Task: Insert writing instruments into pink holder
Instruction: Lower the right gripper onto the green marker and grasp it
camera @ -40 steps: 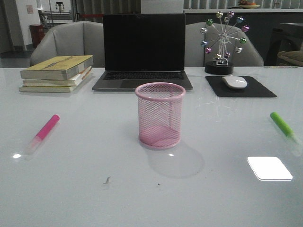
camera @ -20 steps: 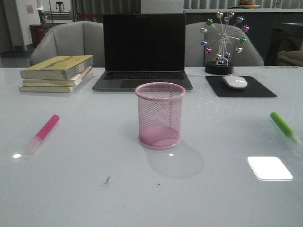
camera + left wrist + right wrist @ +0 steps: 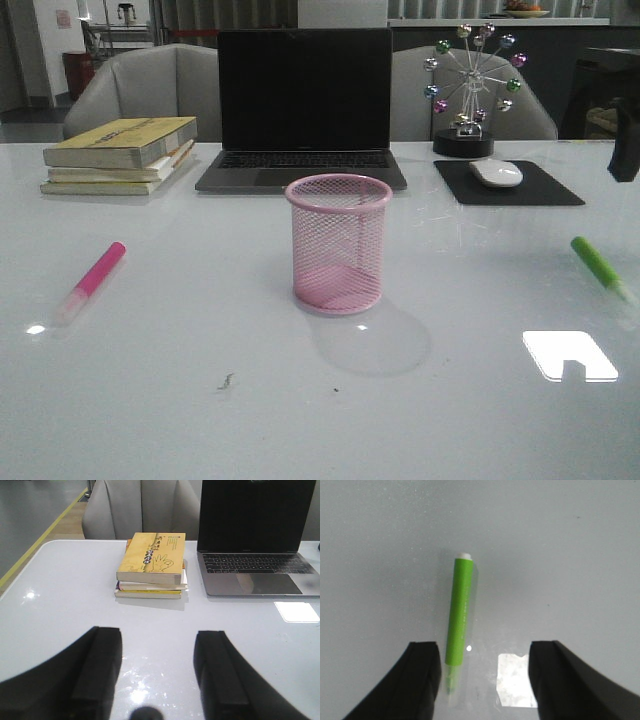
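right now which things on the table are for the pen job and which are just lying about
For the job: pink marker, green marker, pink holder.

Lying about: books, laptop, mouse on its pad, wheel ornament.

Around the single pink holder [image 3: 339, 243] at the table's middle lie two highlighter markers: one pink marker [image 3: 91, 280] well to its left and one green marker [image 3: 598, 266] well to its right. Behind the holder stands one laptop [image 3: 303, 107]; left of that laptop is one stack of three books [image 3: 121, 155], and to the laptop's right are one mouse [image 3: 496, 173] on one black mouse pad [image 3: 507, 184], plus one ferris-wheel ornament [image 3: 471, 90] with several coloured balls. Beyond the table, behind the laptop, two grey chairs [image 3: 145, 92] show.
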`<action>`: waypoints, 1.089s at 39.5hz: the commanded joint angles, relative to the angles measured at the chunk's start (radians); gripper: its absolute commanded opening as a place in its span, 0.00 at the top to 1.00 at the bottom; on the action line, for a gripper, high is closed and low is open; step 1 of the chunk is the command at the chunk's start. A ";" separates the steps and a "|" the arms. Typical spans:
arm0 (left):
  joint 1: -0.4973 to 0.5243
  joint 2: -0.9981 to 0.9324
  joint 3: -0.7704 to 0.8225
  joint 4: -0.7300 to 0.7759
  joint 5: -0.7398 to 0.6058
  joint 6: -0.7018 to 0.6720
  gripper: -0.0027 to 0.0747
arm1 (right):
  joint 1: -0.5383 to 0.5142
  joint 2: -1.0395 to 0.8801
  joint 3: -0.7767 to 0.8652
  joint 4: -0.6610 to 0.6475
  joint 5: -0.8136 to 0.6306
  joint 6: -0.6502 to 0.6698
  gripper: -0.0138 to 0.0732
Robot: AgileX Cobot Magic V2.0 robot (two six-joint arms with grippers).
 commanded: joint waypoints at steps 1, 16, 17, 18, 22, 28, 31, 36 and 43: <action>0.000 -0.003 -0.038 -0.009 -0.081 -0.009 0.44 | -0.005 0.009 -0.064 0.047 0.015 -0.040 0.27; 0.000 -0.003 -0.038 -0.039 -0.081 -0.009 0.44 | -0.005 0.154 -0.068 0.074 0.011 -0.076 0.27; 0.000 -0.003 -0.038 -0.039 -0.081 -0.009 0.44 | -0.005 0.160 -0.068 0.074 0.010 -0.076 0.27; 0.000 -0.003 -0.038 -0.039 -0.081 -0.009 0.44 | -0.005 0.165 -0.068 0.074 0.008 -0.076 0.27; 0.000 -0.003 -0.038 -0.039 -0.081 -0.009 0.44 | -0.005 0.189 -0.068 0.075 0.003 -0.076 0.27; 0.000 -0.003 -0.038 -0.039 -0.081 -0.009 0.44 | -0.005 0.218 -0.068 0.080 -0.002 -0.076 0.27; 0.000 -0.003 -0.038 -0.039 -0.081 -0.009 0.44 | -0.005 0.228 -0.068 0.081 -0.005 -0.076 0.29; 0.000 -0.003 -0.038 -0.039 -0.081 -0.009 0.44 | -0.005 0.248 -0.068 0.081 -0.005 -0.076 0.49; 0.000 -0.003 -0.038 -0.039 -0.081 -0.009 0.44 | -0.005 0.278 -0.068 0.085 -0.010 -0.076 0.76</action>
